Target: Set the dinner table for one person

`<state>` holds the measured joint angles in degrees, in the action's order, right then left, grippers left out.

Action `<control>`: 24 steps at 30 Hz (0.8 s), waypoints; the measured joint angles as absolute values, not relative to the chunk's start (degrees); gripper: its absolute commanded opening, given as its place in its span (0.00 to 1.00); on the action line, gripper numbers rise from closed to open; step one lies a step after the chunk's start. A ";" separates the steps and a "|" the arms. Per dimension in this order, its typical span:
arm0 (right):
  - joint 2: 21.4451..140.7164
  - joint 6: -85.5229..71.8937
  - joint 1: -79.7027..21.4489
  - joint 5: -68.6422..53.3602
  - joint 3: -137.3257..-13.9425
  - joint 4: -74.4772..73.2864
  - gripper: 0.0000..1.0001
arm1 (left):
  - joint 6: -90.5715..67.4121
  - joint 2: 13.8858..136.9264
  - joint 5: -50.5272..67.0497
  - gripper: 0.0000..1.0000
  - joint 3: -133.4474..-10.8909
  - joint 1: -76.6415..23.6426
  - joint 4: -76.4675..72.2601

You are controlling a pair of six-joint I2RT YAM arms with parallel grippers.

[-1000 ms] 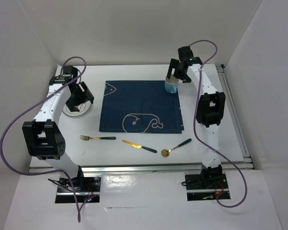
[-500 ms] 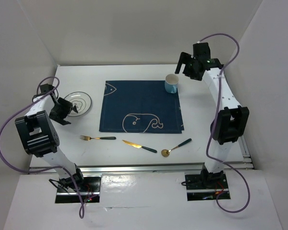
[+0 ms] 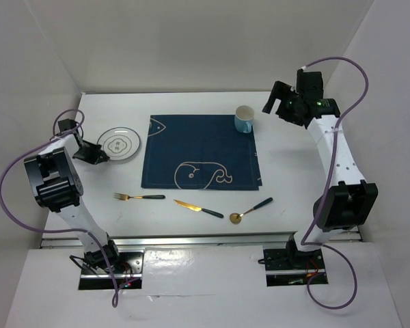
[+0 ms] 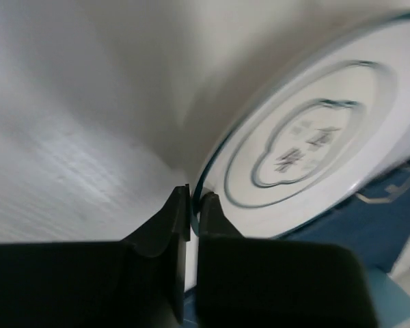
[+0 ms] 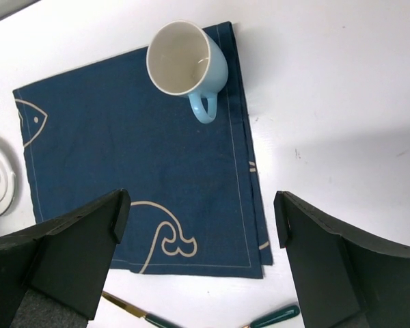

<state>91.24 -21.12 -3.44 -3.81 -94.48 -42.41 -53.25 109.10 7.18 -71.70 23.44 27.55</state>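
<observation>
Left gripper is at rim of plate, jaws nearly closed; plate lies ahead of jaws, placemat just beyond. Right gripper gapes wide, empty.

The only writing stands on the plate: two dark characters inside a cloud-shaped outline at its centre (too blurred in the left wrist view to be read). Seen from above, this plate lies at nine o'clock of the placemat.
</observation>
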 measured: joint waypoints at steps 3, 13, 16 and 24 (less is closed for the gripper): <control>89.41 -21.10 -3.20 -3.66 -93.49 -42.65 1.00 | -53.23 109.01 9.87 0.00 -74.43 23.75 26.20; 87.09 -21.10 -3.20 -3.68 -90.24 -43.70 1.00 | -49.34 100.68 9.02 0.00 -75.77 23.33 30.20; 86.35 -21.08 -3.20 -3.68 -89.45 -43.77 1.00 | -46.85 96.95 9.65 0.00 -76.36 23.29 32.05; 84.64 -21.08 -3.20 -3.42 -86.59 -44.10 1.00 | -41.98 89.71 16.27 0.00 -76.64 14.28 32.08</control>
